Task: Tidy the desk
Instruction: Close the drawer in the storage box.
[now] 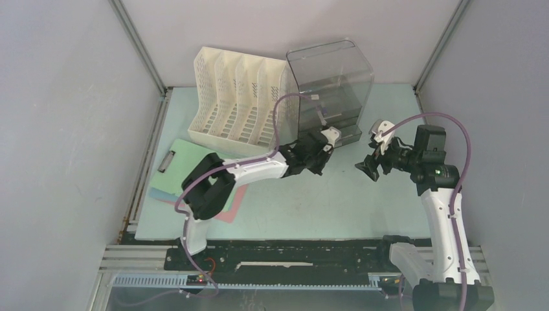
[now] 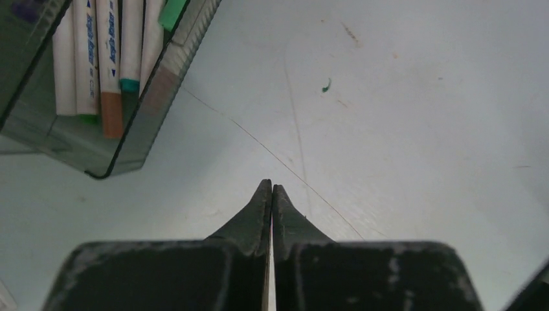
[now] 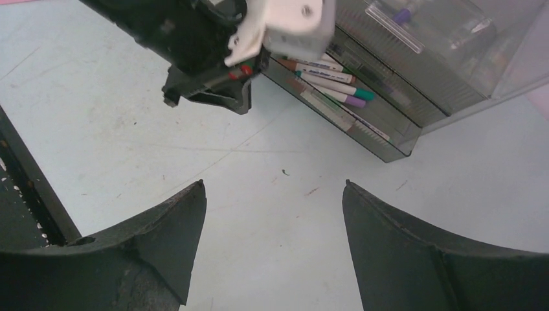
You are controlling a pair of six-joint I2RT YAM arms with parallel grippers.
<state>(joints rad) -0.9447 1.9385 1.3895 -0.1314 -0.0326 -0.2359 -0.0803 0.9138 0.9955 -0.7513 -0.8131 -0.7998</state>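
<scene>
The desk [image 1: 304,207] is a pale mint-green tabletop. A smoky clear drawer organizer [image 1: 331,84] stands at the back; its bottom drawer [image 2: 84,139] is pulled out and holds several markers [image 2: 110,58], also in the right wrist view [image 3: 336,87]. My left gripper [image 1: 318,161] is shut and empty, just in front of that drawer [image 3: 362,126]; its fingertips [image 2: 271,189] hover over bare desk. My right gripper [image 1: 364,170] is open and empty, a little to the right, over bare desk [image 3: 272,214].
A white slotted file rack [image 1: 236,100] stands at the back left beside the organizer. A green clipboard [image 1: 184,159] lies on pink and blue sheets [image 1: 230,210] at the left, partly under my left arm. Grey walls and aluminium rails [image 1: 145,168] edge the desk.
</scene>
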